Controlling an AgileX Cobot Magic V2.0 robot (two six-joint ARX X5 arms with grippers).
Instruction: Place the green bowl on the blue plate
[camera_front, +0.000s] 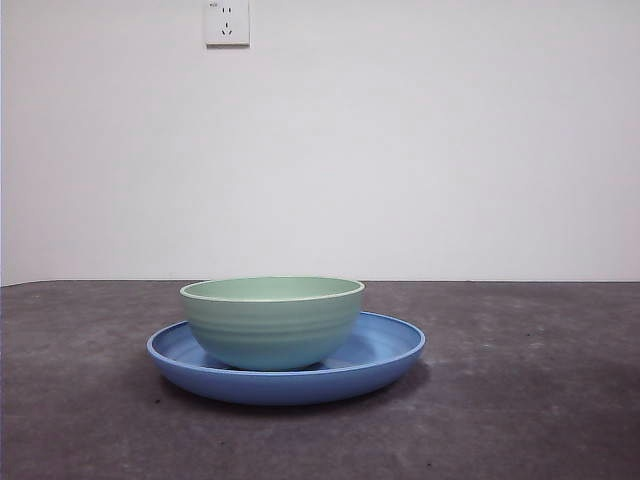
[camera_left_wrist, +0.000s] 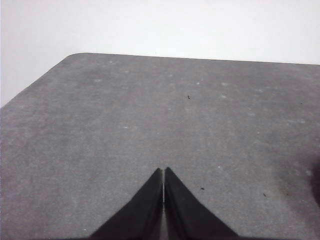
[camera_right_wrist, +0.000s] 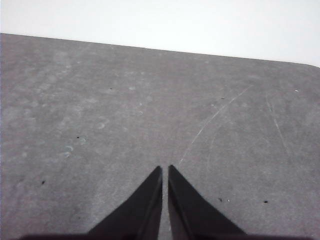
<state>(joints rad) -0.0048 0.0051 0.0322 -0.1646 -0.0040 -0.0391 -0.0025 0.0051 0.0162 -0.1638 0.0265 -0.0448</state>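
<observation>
**Bowl seated on plate, both my grippers idle**

Bowl first, from the front view: the green bowl (camera_front: 272, 322) sits upright inside the blue plate (camera_front: 385, 350), its base on the plate's floor a little toward nine o'clock of centre, with more blue rim showing on the three o'clock side. I judge the placing done — nothing of me shows here.

Left wrist view: my left gripper (camera_left_wrist: 163, 172) hangs over the bare grey table (camera_left_wrist: 150, 110), jaws pressed together with only a hairline seam, holding nothing and touching nothing.

Right wrist view: my right gripper (camera_right_wrist: 165, 170) is likewise closed to a thin slit and empty — neither bowl nor plate is in sight.
</observation>
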